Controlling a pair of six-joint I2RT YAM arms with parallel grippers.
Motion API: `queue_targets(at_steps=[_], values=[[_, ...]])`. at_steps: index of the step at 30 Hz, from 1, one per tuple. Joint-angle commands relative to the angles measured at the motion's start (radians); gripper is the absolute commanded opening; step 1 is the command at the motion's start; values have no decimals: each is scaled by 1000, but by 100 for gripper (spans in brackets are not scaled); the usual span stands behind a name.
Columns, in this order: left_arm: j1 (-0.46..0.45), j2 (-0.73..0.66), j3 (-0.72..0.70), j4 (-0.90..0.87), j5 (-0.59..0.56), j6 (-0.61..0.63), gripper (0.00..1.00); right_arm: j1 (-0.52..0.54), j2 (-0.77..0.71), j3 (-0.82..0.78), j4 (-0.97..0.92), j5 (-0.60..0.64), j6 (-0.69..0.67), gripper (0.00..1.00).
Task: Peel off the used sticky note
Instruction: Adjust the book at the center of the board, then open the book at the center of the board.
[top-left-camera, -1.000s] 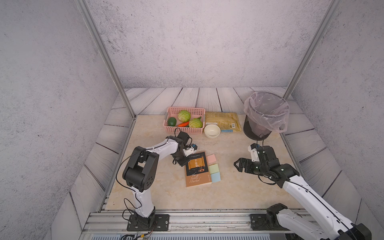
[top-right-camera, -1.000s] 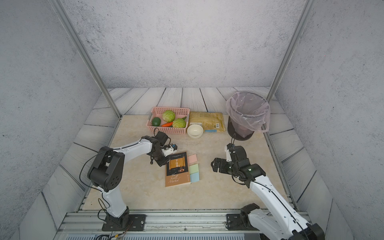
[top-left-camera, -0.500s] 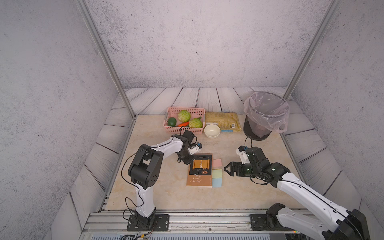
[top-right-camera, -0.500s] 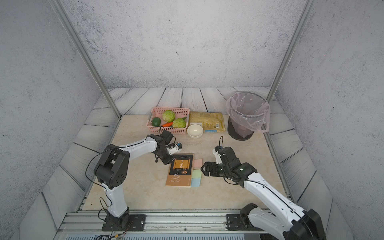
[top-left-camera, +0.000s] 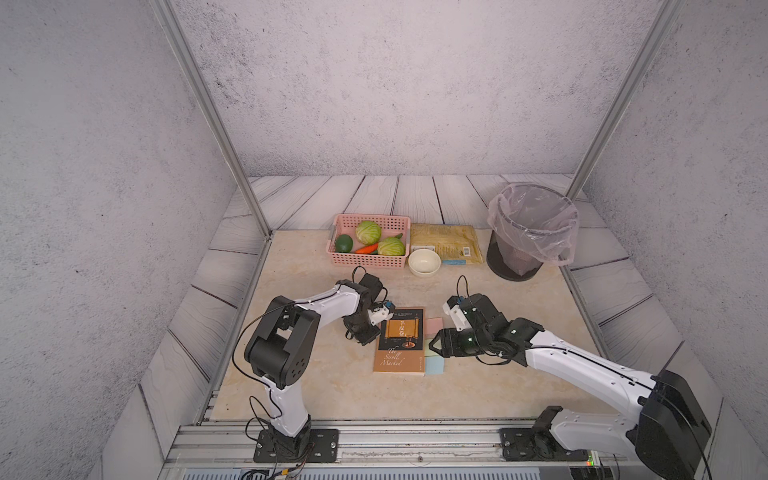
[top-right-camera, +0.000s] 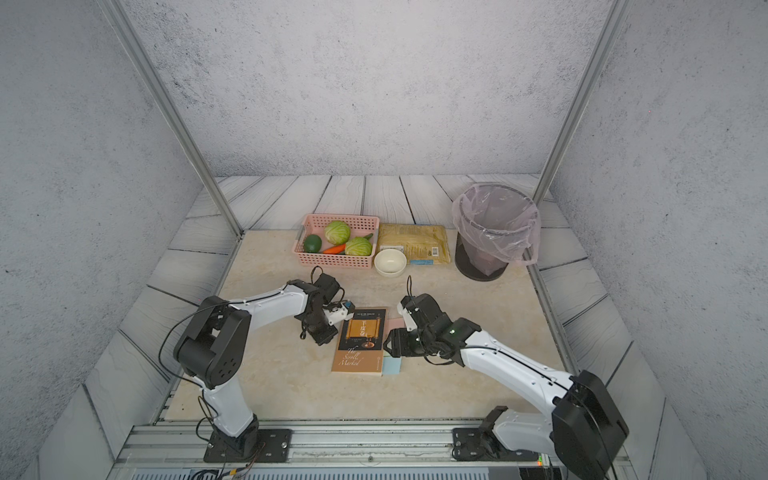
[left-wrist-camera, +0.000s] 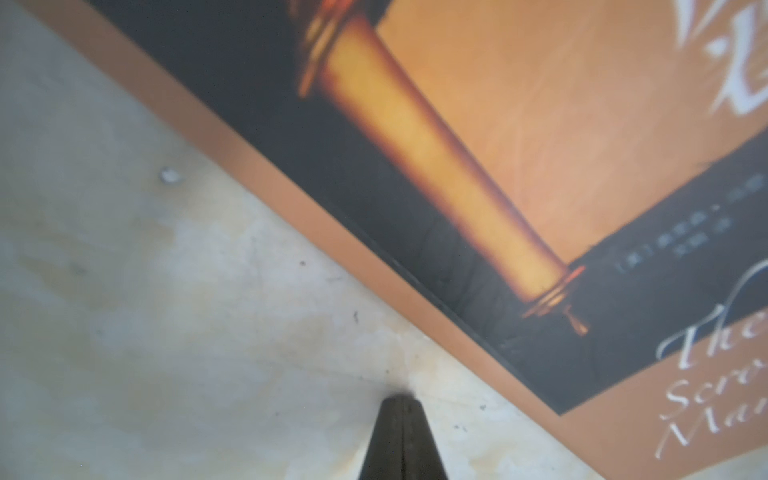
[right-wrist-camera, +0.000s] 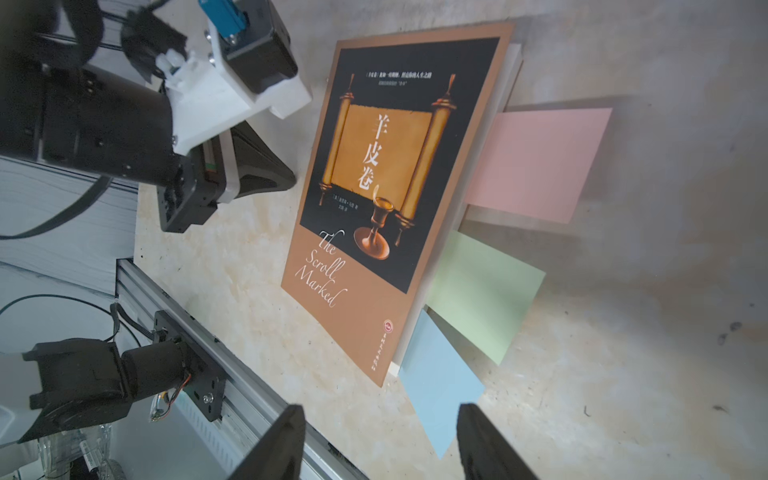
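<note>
Three sticky notes (right-wrist-camera: 482, 291) near right gripper (right-wrist-camera: 380, 409)

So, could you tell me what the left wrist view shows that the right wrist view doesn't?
Only left wrist: the left fingers up close, pressed shut, beside the book. Only right wrist: the pink sticky note, green sticky note and blue sticky note poking from the pages, plus the right fingers, apart. Both: that book's cover and the marble tabletop.
</note>
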Motion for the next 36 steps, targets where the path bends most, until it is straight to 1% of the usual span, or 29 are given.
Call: queue_targets(at_steps=[1,3,7,13,16,21,25,28,30,34,36], values=[[-12,28,21,-55,115,-3,0,6,22,4,35,-19,20,62],[-18,43,28,-66,166,8,0,8,26,2,39,-17,24,63],[-23,62,38,-68,204,16,0,8,30,-8,45,-7,39,62],[-30,83,70,-94,293,16,0,8,55,-30,84,-41,83,62],[-32,89,66,-91,281,16,0,10,53,-30,69,-20,89,62],[-30,30,56,-90,196,13,0,10,70,-24,49,-2,88,62],[-24,-60,53,-118,165,29,11,10,110,-13,58,-5,90,62],[-15,-117,54,-141,153,34,23,9,143,1,62,1,85,62],[-6,-145,50,-151,157,36,28,10,163,10,64,13,77,62],[20,-193,18,-130,200,41,36,9,205,24,75,10,69,62],[37,-203,1,-111,229,38,37,8,224,29,83,6,70,60]])
